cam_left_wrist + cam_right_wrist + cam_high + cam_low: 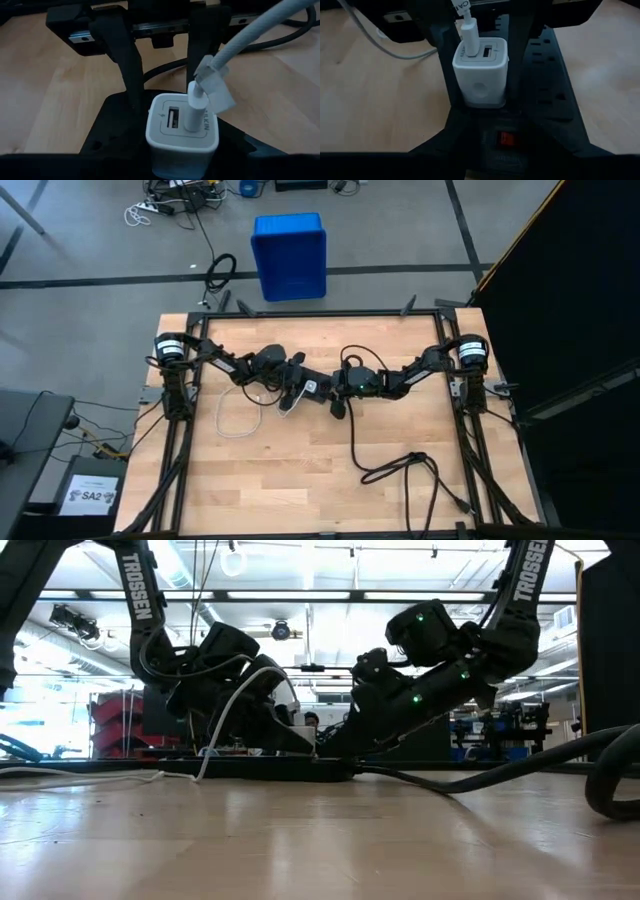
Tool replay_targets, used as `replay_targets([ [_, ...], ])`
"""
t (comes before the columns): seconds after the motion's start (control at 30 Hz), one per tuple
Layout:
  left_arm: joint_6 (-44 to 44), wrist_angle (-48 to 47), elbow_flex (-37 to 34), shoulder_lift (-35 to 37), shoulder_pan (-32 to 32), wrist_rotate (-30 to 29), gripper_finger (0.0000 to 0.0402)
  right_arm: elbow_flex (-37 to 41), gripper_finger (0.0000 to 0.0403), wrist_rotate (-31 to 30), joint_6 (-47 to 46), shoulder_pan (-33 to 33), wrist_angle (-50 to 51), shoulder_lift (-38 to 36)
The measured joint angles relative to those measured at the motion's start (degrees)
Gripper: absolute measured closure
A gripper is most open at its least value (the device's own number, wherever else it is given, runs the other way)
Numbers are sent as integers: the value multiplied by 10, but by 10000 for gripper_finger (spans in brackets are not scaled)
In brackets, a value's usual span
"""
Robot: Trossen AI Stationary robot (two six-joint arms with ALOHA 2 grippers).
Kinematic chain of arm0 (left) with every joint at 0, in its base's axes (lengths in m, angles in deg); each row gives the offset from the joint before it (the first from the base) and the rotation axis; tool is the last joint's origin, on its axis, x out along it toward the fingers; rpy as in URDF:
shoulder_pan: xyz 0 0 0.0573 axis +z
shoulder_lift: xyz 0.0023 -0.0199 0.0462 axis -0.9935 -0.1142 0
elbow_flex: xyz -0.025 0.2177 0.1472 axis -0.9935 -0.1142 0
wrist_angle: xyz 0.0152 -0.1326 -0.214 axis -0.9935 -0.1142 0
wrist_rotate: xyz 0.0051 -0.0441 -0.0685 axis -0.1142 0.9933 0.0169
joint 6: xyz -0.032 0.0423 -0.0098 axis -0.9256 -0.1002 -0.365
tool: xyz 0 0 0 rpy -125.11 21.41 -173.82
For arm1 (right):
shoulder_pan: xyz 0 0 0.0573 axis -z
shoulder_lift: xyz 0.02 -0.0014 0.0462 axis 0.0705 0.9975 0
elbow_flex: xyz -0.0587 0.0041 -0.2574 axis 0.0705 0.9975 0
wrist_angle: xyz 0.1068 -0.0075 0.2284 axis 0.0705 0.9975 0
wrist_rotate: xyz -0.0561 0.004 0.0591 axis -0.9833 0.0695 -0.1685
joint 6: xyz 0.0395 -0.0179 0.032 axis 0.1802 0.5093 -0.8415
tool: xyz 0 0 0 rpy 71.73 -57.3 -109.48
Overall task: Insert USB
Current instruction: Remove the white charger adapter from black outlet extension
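Fingers [445,60] of the right gripper [480,100] straddle the white charger block [480,70] seated in the black power strip [547,75]. USB plug [196,107] stands in its port; left gripper [290,392] grip indeterminate. White cable [235,415] trails across the table [300,490].

The table [300,490] was of light wood. On it lay a black power strip [545,75], a thick black cord [400,470] and a thin white cable [232,425].
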State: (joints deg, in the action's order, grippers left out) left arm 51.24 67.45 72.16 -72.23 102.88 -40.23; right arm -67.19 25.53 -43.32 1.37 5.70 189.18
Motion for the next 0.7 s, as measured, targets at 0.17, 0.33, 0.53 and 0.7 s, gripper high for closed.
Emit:
replay_targets([
  [0.17, -11, 2, 0, 0, 0, -17, 264, 0, 251, -6, -2, -1, 14, 0],
  [0.33, -12, 12, 0, 0, 0, -19, 264, 1, 252, -8, -9, 0, 14, 1],
  [0.53, -14, 11, 5, 0, 0, -19, 265, 1, 256, -9, -20, 0, 22, 1],
  [0.7, -26, -4, 7, 20, 0, -20, 265, 2, 255, -9, -33, 0, 22, 1],
])
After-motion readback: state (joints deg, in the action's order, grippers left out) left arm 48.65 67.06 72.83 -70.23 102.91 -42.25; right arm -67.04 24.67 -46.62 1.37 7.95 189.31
